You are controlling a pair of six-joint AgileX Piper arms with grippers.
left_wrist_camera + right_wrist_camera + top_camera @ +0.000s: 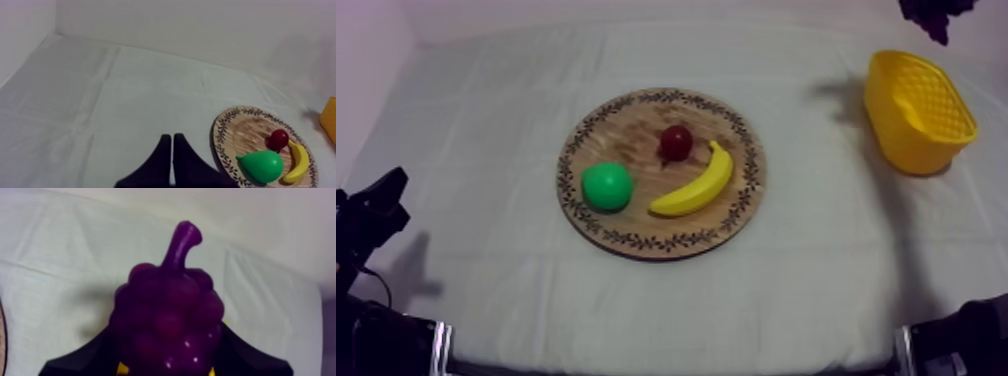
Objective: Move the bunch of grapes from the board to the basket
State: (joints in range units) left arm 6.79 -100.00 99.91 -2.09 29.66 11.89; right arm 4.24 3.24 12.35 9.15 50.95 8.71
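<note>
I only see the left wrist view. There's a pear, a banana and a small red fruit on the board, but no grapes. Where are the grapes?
Observer: The right end effector is shut on the bunch of grapes, with the stem pointing up.
Operator: Where's the basket? I just see a yellow bit.
Observer: The yellow basket stands at the table's right side, apart from the wooden board.
Operator: Are the grapes over it?
Observer: Close, I think. In the top view the right arm's dark load hangs just past the basket's far rim.
</note>
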